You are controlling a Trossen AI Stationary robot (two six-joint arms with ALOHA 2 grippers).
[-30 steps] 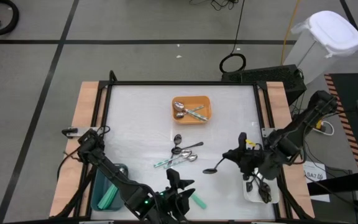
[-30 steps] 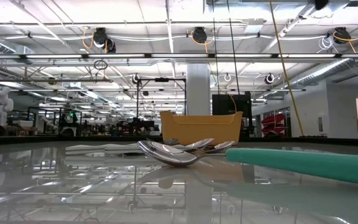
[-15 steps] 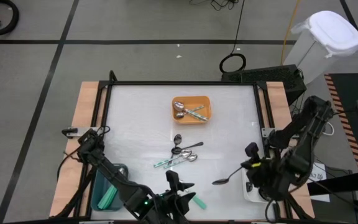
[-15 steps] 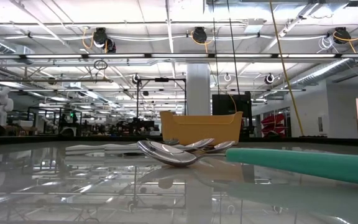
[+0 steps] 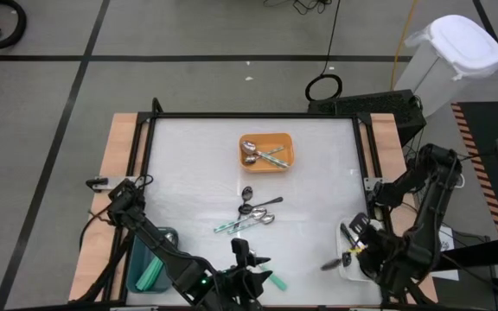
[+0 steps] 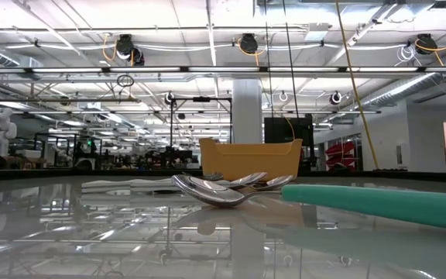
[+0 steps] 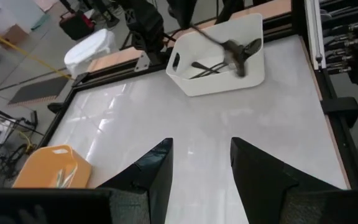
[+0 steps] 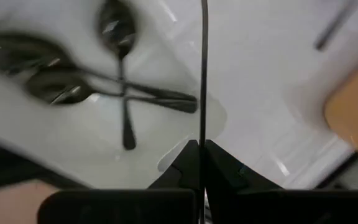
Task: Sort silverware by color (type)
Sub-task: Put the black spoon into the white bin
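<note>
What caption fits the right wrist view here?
Right gripper, shut on a black spoon, carries it above the white tray already holding black spoons.

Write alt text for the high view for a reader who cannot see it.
The right gripper holds a black spoon by the white tray at the table's right edge. The left gripper waits open at the near edge beside a teal-handled spoon. Loose spoons lie mid-table; an orange tray sits farther back.

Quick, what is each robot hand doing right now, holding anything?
Left end effector: open, holding nothing.
Right end effector: shut on a black spoon, over the white tray.
</note>
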